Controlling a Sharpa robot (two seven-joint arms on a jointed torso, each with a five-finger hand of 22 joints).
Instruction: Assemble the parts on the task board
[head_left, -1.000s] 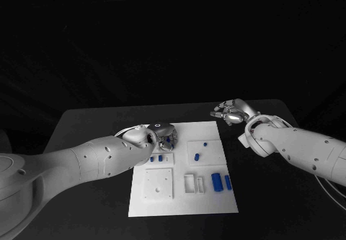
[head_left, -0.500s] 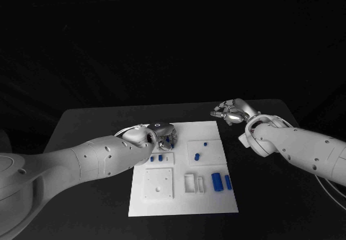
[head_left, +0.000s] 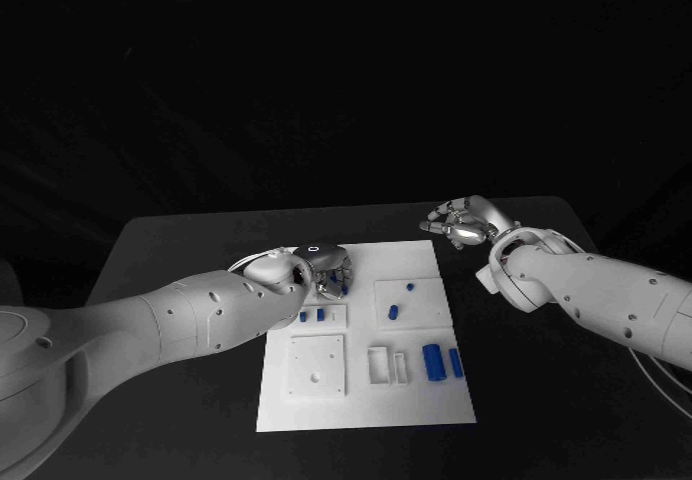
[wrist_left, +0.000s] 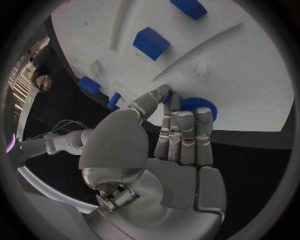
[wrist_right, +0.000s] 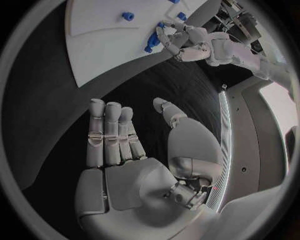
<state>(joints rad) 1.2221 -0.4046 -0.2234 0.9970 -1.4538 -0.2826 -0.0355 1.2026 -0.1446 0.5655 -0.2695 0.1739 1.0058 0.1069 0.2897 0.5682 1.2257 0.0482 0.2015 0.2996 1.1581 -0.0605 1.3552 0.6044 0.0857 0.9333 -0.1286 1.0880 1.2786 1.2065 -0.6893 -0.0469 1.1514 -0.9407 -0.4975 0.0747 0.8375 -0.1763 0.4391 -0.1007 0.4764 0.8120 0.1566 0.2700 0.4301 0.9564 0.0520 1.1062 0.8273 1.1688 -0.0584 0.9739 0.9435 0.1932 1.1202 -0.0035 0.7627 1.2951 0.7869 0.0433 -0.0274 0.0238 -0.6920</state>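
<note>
The white task board (head_left: 418, 400) lies in the middle of the black table. My left hand (head_left: 320, 268) hovers over the board's far left corner and pinches a blue gear (wrist_left: 199, 107) between thumb and fingertips (wrist_left: 181, 117), right at the board's surface (wrist_left: 250, 75). Two small blue pieces (head_left: 310, 316) sit in a raised tray just in front of that hand. My right hand (head_left: 464, 225) hangs above the bare table beyond the board's far right corner, fingers (wrist_right: 109, 130) spread and palm empty. From the right wrist view the left hand (wrist_right: 187, 40) shows over the board (wrist_right: 106, 40).
A square plate carries two blue pegs (head_left: 410, 288) (head_left: 394, 313). Two longer blue blocks (head_left: 431, 363) (head_left: 456, 364) stand near the board's front right, beside a white frame (head_left: 385, 365) and a white square plate (head_left: 317, 365). Black table (head_left: 173, 250) surrounds the board.
The left hand with the gear has shifted very slightly over the board's far left corner. The right hand has stayed where it was.
</note>
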